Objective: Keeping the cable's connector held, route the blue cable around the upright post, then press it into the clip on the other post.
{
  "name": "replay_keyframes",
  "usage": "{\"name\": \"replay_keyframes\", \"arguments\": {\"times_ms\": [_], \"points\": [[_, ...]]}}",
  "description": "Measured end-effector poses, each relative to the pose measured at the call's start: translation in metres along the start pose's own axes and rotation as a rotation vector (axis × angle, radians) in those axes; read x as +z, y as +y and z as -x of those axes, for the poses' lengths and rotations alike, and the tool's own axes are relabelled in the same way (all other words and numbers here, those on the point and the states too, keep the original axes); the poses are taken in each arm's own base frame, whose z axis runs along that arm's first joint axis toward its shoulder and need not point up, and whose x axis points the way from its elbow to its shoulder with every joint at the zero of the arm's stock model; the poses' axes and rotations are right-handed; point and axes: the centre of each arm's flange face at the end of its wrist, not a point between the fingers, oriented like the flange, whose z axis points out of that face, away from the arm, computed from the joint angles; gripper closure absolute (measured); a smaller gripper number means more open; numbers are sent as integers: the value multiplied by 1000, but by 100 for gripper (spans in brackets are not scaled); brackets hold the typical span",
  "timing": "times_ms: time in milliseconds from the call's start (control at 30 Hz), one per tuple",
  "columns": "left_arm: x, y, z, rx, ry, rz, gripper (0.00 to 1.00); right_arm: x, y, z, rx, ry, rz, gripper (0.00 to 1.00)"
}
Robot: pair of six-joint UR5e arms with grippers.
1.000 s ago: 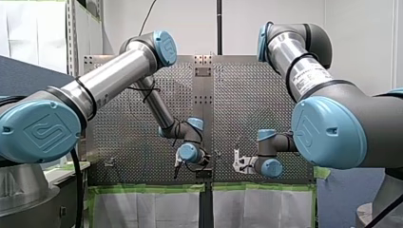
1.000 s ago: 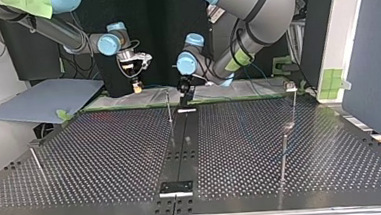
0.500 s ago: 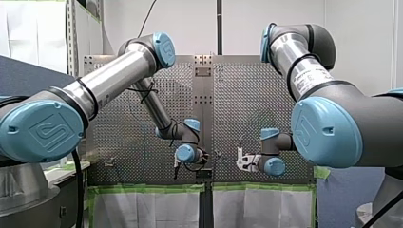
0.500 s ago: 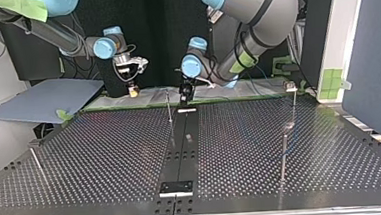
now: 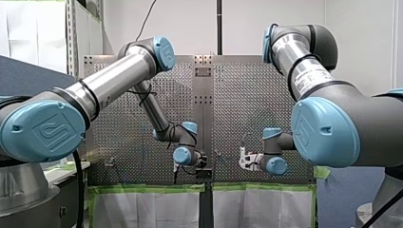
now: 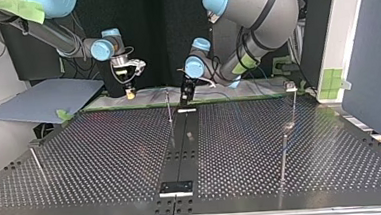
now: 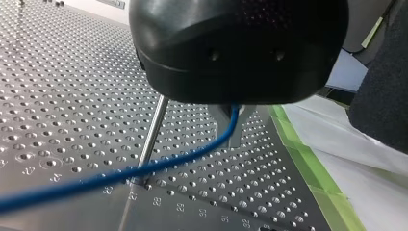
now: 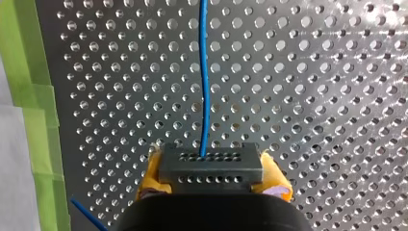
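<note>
**Blue cable [image 7: 169,161] strung past the upright post [image 7: 152,137]**

The cable is thin, flexible and smooth-jacketed. Its dark, perforated connector [image 8: 210,168] is clamped between the yellow pads of my right gripper [image 8: 211,177]. My left gripper [image 7: 234,127] has its metal fingers closed on the cable. The slim steel post stands between the grippers, nearer my left. Whether the cable touches the post cannot be confirmed.

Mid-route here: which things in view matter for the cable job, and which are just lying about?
Job: blue cable, connector in my right gripper, my left gripper, upright post, post with a clip-like head.
Lying about: blue-grey board, green tape, white sheet.
</note>
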Motion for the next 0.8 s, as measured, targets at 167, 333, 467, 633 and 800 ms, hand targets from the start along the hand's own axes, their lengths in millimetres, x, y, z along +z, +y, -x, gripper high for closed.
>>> {"name": "replay_keyframes", "arguments": {"times_ms": [167,333,467,633,800], "points": [[1,2,0,-10,2,-11,98,2,5,0,0,3,7,100],[3,1,1,-12,3,-31,98,6,8,11,0,-10,9,100],[7,-2,9,-12,5,-47,98,8,10,18,-6,-30,10,100],[14,-5,20,-15,7,-61,98,12,13,18,-18,-54,13,100],[18,-6,26,-22,9,-67,98,18,17,14,-21,-59,18,100]]}}
